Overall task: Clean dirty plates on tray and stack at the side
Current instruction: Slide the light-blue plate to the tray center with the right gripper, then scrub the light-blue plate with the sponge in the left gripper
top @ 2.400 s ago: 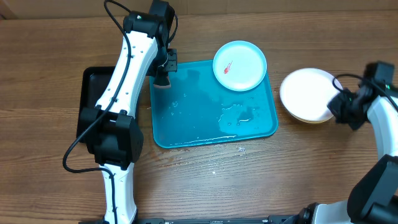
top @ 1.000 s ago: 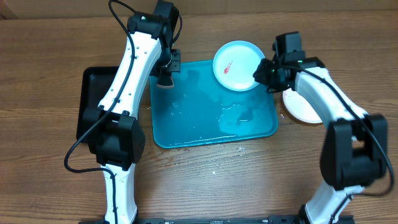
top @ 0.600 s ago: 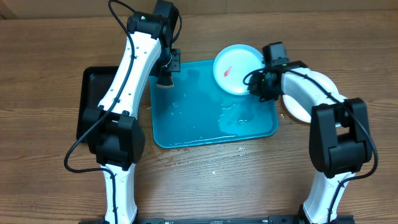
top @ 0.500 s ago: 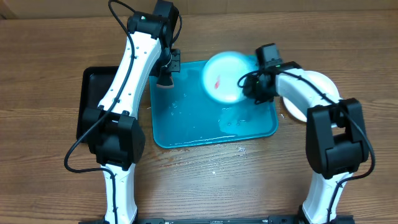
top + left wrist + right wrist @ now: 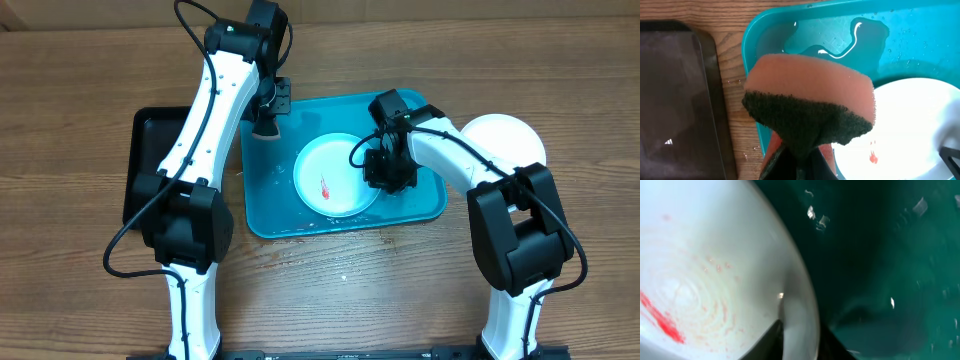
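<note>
On the wooden worktop (image 5: 80,80) sits the wet tray (image 5: 315,115), with the light cyan plate (image 5: 335,180) inside by its front rim. The right claw (image 5: 386,172) opens at the plate's edge. The left claw (image 5: 265,122) clamps a sponge (image 5: 810,95) over the tray's far-left corner.

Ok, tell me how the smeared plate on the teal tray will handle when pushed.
The plate will likely slide easily: the tray under it is wet, with puddles. It looks like thin, stiff plastic, so probably light and rigid. If pushed only at its rim by the right gripper, it may pivot or slip.
</note>
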